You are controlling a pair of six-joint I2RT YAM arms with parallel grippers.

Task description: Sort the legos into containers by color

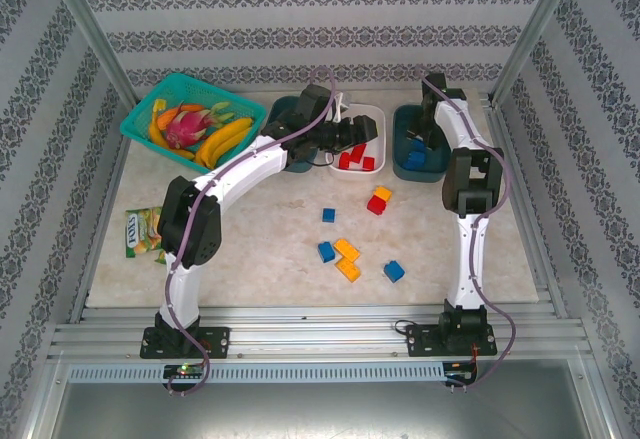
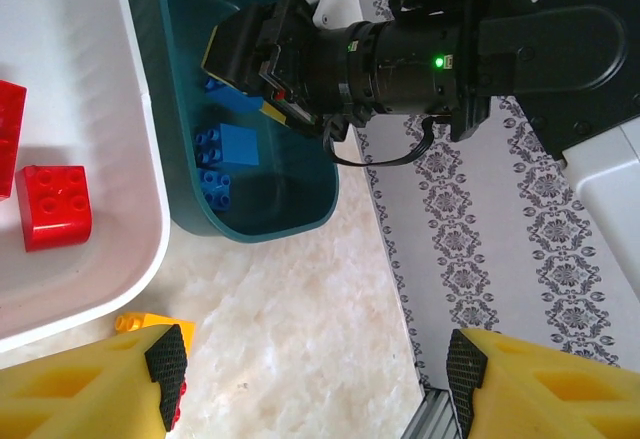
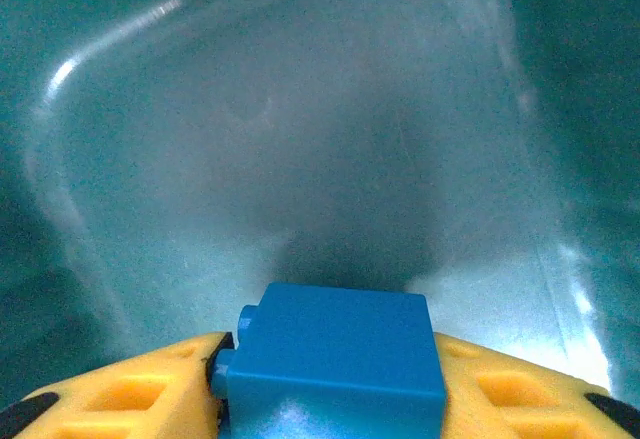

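My right gripper [image 3: 328, 361] is down inside the right dark teal container [image 1: 401, 166], letting go of a blue lego [image 3: 335, 344]. Other blue legos [image 2: 225, 149] lie in that container [image 2: 300, 199]. My left gripper [image 2: 315, 364] hovers open and empty over the white container [image 2: 140, 209], which holds red legos [image 2: 55, 207]. A yellow lego [image 2: 140, 321] peeks out by its left finger. On the table lie a red and yellow pair [image 1: 378, 200], yellow-orange legos [image 1: 347, 257] and blue legos [image 1: 394, 271]. My left arm partly covers the left teal container [image 1: 279, 119].
A bright teal basket of fruit [image 1: 190, 119] stands at the back left and a snack packet [image 1: 143, 231] lies at the left edge. Patterned walls and metal posts ring the table, with a rail [image 1: 320, 334] along the near edge.
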